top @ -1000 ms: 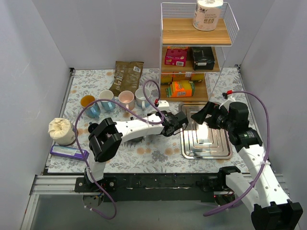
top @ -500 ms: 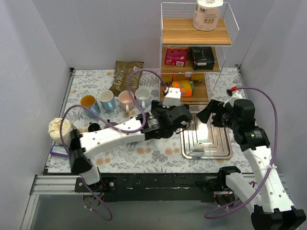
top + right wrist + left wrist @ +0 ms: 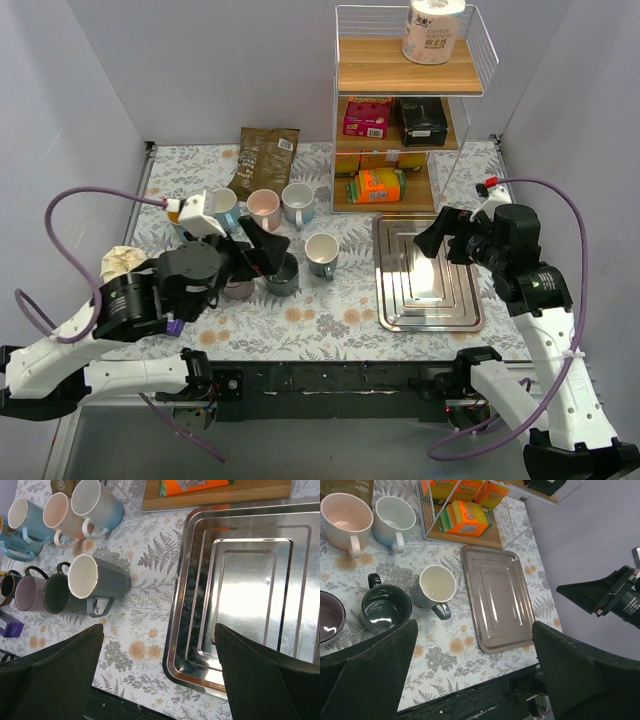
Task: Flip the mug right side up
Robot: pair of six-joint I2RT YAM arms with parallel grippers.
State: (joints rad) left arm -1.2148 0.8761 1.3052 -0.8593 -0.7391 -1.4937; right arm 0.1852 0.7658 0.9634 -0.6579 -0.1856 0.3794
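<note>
The grey-blue mug [image 3: 322, 255] with a white inside stands upright on the floral tablecloth, mouth up, left of the steel tray [image 3: 430, 300]. It also shows in the left wrist view [image 3: 436, 586] and in the right wrist view [image 3: 97, 582]. Nothing touches it. My left gripper [image 3: 268, 250] is open and empty, to the left of the mug, over the dark mugs; its fingers frame the left wrist view [image 3: 472, 675]. My right gripper [image 3: 435, 235] is open and empty, held above the tray [image 3: 240, 590].
A dark green mug [image 3: 385, 609] and a purple mug [image 3: 327, 622] stand left of the task mug. A pink mug [image 3: 264, 207] and a white-blue mug [image 3: 297, 203] stand behind. A wire shelf rack [image 3: 410, 120] with boxes stands at the back right, a brown bag [image 3: 264, 155] at the back.
My left arm has pulled back to the left, away from the tray's edge. The grey-blue mug now stands free and upright. The right arm has barely moved.
</note>
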